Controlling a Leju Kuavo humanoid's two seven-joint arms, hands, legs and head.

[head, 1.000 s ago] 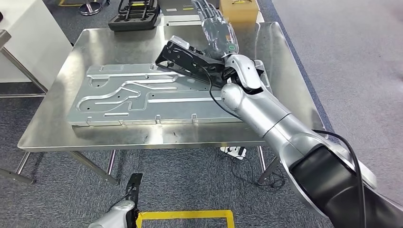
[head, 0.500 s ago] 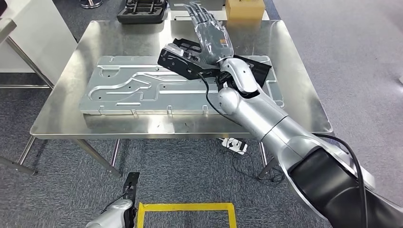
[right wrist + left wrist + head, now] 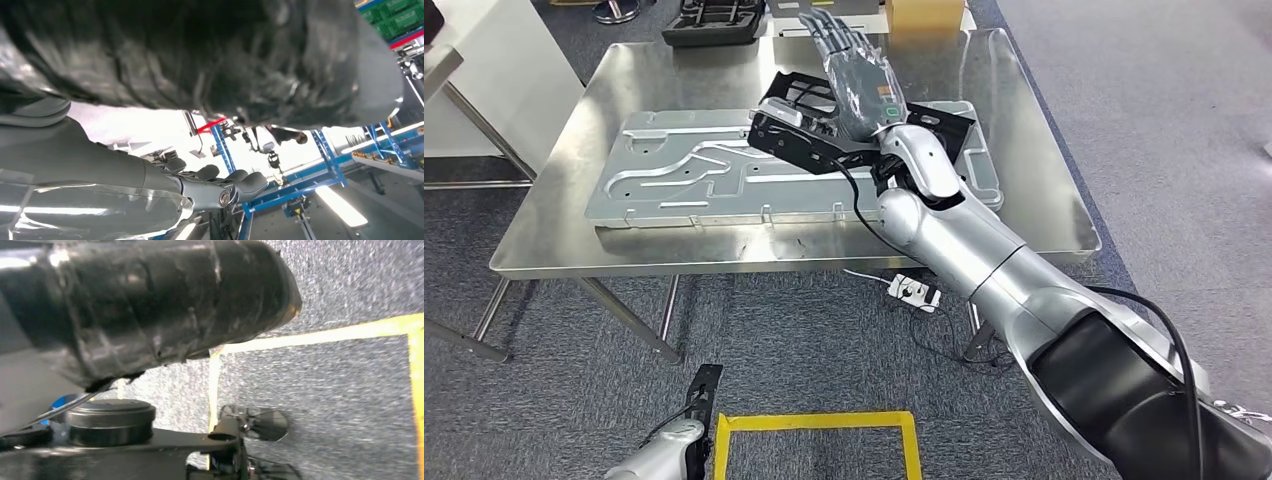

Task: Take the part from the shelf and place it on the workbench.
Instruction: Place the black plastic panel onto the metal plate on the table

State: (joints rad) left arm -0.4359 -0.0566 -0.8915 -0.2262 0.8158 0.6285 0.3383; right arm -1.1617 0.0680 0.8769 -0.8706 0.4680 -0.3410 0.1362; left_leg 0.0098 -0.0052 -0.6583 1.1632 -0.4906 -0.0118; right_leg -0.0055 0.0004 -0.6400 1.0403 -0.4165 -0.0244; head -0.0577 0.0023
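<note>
The black part (image 3: 799, 135), a long boxy bracket, lies across the far right of the big silver plate (image 3: 684, 180) on the steel workbench (image 3: 544, 240). Its left end looks slightly raised. My right hand (image 3: 859, 80) is laid flat over the part's middle with fingers stretched straight out towards the table's far edge; the thumb is hidden. In the right wrist view a dark wrapped piece of my own body sits close to the palm and the fingers (image 3: 230, 185) reach out with nothing between them. My left arm (image 3: 669, 455) hangs low beside the floor; its fingers cannot be made out.
A black moulded case (image 3: 714, 20) and a cardboard box (image 3: 924, 12) stand beyond the workbench's far edge. A white cabinet (image 3: 474, 80) is at the left. Yellow floor tape (image 3: 814, 425) marks a square below, and a power strip (image 3: 914, 293) lies under the table.
The whole picture has shifted, so the camera moved. The black part has tipped from a steep tilt to nearly flat on the plate, with my right hand staying over it.
</note>
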